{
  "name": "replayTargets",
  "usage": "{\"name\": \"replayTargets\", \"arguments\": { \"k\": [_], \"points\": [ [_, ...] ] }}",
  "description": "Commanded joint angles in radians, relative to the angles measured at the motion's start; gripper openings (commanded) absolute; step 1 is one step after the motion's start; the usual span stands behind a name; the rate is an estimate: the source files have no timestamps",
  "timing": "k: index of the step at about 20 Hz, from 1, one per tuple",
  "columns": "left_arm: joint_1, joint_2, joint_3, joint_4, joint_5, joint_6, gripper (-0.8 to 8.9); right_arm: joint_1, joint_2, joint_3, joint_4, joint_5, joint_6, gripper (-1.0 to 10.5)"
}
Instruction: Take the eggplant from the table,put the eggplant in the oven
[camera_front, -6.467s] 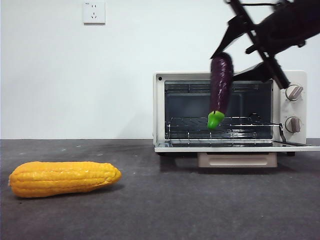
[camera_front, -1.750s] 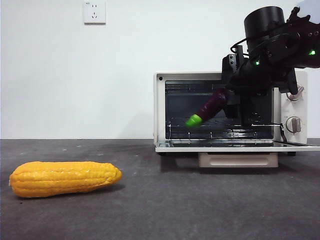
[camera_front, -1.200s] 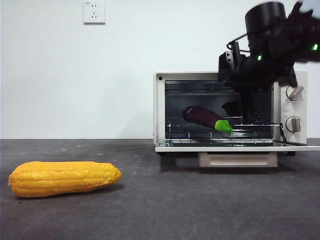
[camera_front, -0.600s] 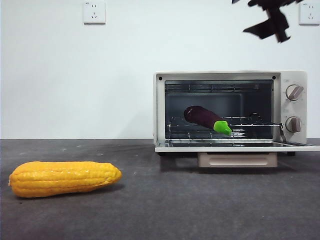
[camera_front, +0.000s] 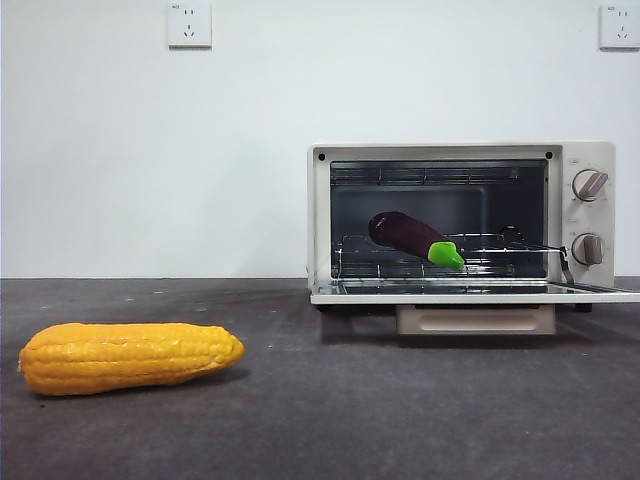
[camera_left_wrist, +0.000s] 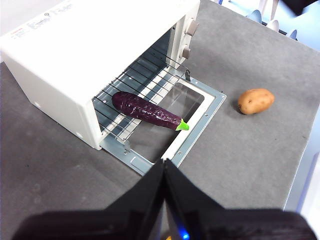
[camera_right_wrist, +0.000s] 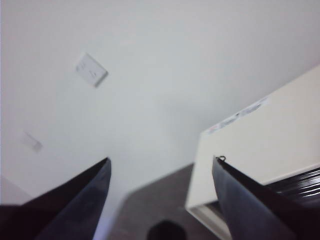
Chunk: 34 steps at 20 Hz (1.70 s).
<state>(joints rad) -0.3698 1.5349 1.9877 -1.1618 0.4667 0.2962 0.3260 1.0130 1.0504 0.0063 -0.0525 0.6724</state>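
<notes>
Purple eggplant (camera_front: 415, 238) rests on the oven (camera_left_wrist: 95, 60) rack, clear of right gripper's (camera_right_wrist: 160, 170) parted jaws and left gripper's (camera_left_wrist: 164, 167) together.

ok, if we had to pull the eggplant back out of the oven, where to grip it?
Grip the eggplant at its purple mid-body, entering through the oven's open front. It lies slanted on the wire rack, green stem tip toward the opening, so close the end effector across its width.

Eggplant (camera_front: 412, 237) fills the oven (camera_front: 460, 220) rack's middle; door open.
</notes>
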Motion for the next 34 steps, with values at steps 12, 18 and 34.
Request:
{"name": "replayTargets", "arguments": {
  "k": [12, 18, 34],
  "points": [
    [0.000, 0.024, -0.011, 0.025, 0.005, 0.013, -0.06, 0.000, -0.094, 0.520, -0.898, 0.015, -0.597, 0.4],
    [0.000, 0.037, -0.011, 0.026, 0.006, 0.010, -0.06, 0.000, -0.094, 0.655, -1.194, 0.056, -0.690, -0.1],
    [0.048, 0.055, -0.317, 0.296, 0.063, -0.052, -0.06, 0.001, -0.102, 0.708, -1.366, 0.045, -0.717, -0.1]
  ]
}}
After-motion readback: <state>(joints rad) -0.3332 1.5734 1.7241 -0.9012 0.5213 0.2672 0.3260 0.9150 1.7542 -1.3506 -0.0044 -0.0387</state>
